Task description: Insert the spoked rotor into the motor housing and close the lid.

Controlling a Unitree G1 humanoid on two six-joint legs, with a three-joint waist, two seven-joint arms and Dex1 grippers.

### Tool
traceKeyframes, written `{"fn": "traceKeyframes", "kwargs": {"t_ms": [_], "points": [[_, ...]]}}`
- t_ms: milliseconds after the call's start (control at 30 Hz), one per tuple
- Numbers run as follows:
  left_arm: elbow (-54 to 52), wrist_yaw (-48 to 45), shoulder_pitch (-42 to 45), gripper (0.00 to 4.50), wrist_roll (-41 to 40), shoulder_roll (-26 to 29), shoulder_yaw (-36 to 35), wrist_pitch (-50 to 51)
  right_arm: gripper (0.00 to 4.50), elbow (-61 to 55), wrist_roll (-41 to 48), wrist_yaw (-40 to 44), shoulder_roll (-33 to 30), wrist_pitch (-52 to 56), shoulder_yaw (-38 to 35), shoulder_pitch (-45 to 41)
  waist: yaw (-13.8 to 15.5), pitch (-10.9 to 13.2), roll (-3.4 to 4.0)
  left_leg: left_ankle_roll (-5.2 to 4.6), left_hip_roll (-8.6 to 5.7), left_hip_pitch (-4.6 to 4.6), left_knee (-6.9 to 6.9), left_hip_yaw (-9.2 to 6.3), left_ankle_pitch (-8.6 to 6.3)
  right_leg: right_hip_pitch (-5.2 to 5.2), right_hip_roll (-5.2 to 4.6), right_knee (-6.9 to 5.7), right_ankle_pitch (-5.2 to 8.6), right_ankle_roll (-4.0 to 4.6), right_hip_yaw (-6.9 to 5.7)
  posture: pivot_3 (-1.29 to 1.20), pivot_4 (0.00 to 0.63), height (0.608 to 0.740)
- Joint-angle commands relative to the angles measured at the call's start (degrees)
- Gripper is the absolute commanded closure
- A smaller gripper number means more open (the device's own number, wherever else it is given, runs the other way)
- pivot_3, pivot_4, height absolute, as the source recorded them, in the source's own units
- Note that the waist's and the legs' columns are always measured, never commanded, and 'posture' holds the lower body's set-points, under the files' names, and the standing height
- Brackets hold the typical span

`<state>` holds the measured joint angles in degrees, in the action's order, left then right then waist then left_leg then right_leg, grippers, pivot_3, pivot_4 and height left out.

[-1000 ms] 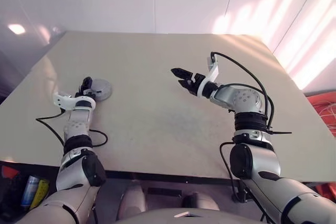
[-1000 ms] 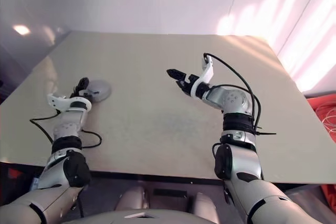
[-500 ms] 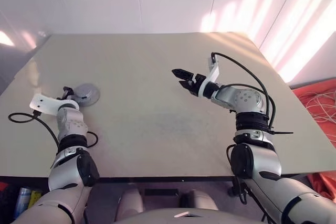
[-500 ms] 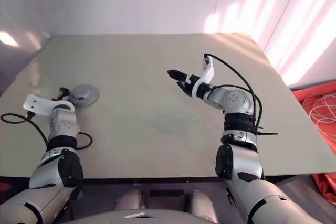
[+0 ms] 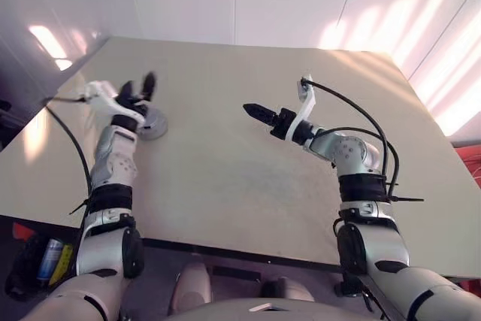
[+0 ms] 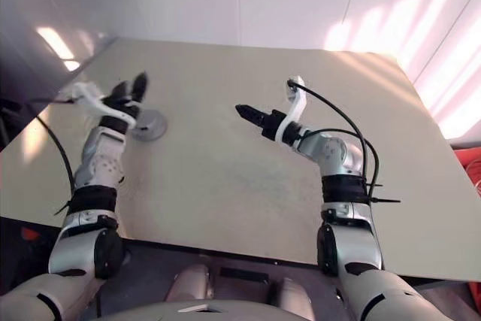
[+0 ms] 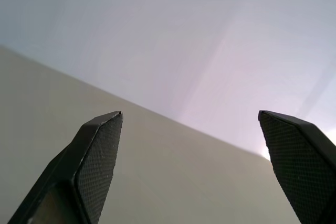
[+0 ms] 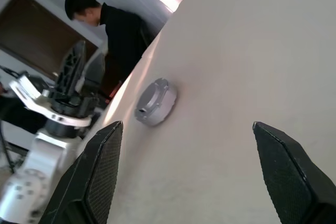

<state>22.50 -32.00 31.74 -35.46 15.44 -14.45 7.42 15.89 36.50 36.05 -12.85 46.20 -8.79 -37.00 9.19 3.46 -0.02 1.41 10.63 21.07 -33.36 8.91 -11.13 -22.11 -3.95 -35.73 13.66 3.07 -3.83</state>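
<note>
- At the left of the head views, the left pincer is raised above the beige tabletop, its two black fingers spread wide with nothing between them.
- Just beside and below that pincer, a little to its right, the motor housing lies flat on the tabletop as a closed grey round case, with the lid shut over it. The pincer is above it, not touching it.
- From the right wrist view, the same round case sits alone on the tabletop, with the left arm next to it and a person in dark clothing standing beyond the table edge.
- Toward the centre-right, the right pincer hovers over bare tabletop, pointing toward the housing but well apart from it. Its fingers stand wide apart and hold nothing.
</note>
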Motion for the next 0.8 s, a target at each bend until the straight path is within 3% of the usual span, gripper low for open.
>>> {"fn": "traceKeyframes", "kwargs": {"t_ms": [33,200,400,800], "points": [[-10.87,-8.61,-3.45,0.13,0.16,2.47,7.59,7.94,0.04,-4.04,-1.84,8.3,-5.03,-5.26,1.94,1.31,-0.47,0.01,-0.01,0.0,0.0,0.02,0.0,0.01,0.0,-0.03,0.0,0.0,0.0,0.0,0.0,0.0,0.0,0.74],[-15.03,-14.97,-6.34,0.13,4.51,5.75,14.35,10.24,0.04,-0.22,-10.59,14.96,-13.95,-17.11,5.26,3.92,-1.05,0.01,0.06,0.05,0.1,-0.09,0.03,-0.02,0.04,-0.03,0.13,-0.05,0.0,0.03,0.01,0.0,0.0,0.74],[-13.88,-17.1,-7.44,0.13,9.89,5.71,17.23,6.45,0.04,0.05,-15.45,21.82,-21.39,-24.46,6.81,8.85,-1.04,0.0,0.09,-0.02,0.06,-0.09,-0.03,-0.04,0.04,0.06,0.13,0.0,0.03,0.1,0.02,0.0,0.0,0.74],[-12.64,-18.56,-8.88,0.13,13.18,3.13,18.51,4.23,0.04,-4.25,-14.71,23.19,-21.62,-31.71,3.85,13.37,-1.62,0.0,0.12,-0.19,0.07,-0.09,-0.11,-0.06,0.05,0.08,0.13,-0.04,0.13,0.32,0.01,0.0,0.0,0.74]]}}
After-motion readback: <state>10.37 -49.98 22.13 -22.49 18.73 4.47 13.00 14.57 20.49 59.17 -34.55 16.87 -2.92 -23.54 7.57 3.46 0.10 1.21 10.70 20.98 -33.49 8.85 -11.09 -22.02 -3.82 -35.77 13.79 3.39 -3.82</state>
